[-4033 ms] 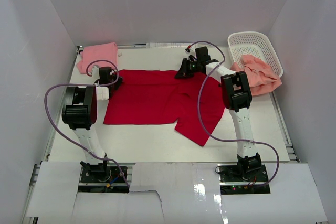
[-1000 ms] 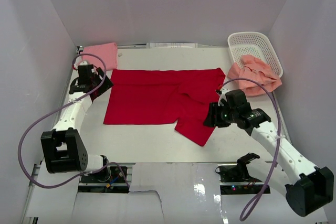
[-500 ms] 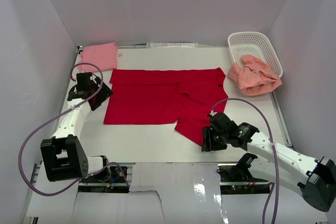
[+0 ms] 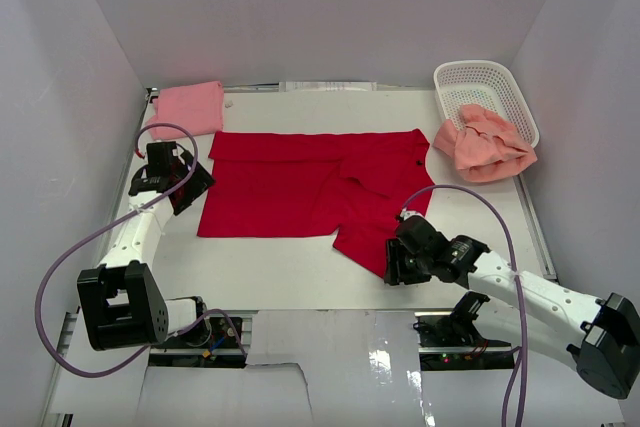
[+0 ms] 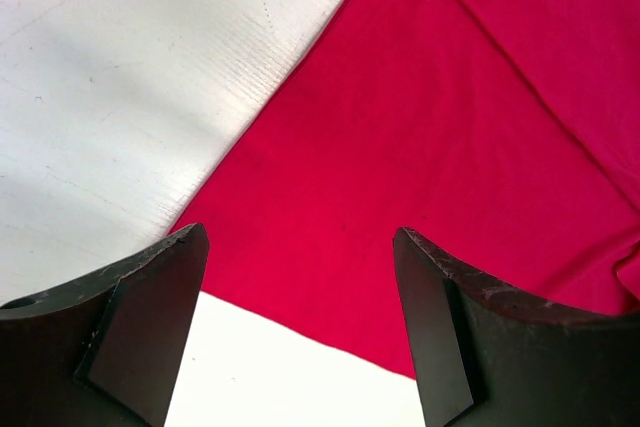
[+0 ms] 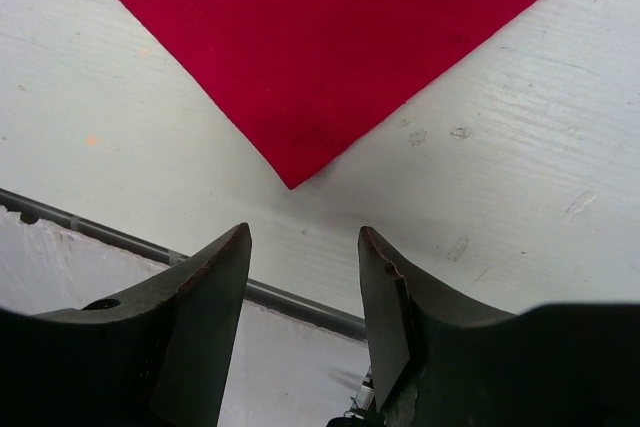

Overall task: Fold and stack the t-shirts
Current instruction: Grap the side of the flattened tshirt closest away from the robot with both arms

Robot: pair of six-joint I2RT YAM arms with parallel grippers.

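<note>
The red t-shirt (image 4: 300, 187), nothing gripped
At 9 o'clock, left gripper (image 5: 297, 247) wide apart; at 5 o'clock, right gripper (image 6: 302, 237) half apart.

Red shirt (image 5: 430, 127) cut off at top & right edges in left wrist view; only 1 corner shown in right wrist view. Basket (image 4: 487, 75) front partly hidden by salmon shirt (image 4: 485, 142).

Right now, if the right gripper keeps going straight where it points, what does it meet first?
Probably the pointed corner of the red t-shirt, lying flat on the table just ahead of the open right gripper. Depth is unclear, so bare table could come first.
</note>
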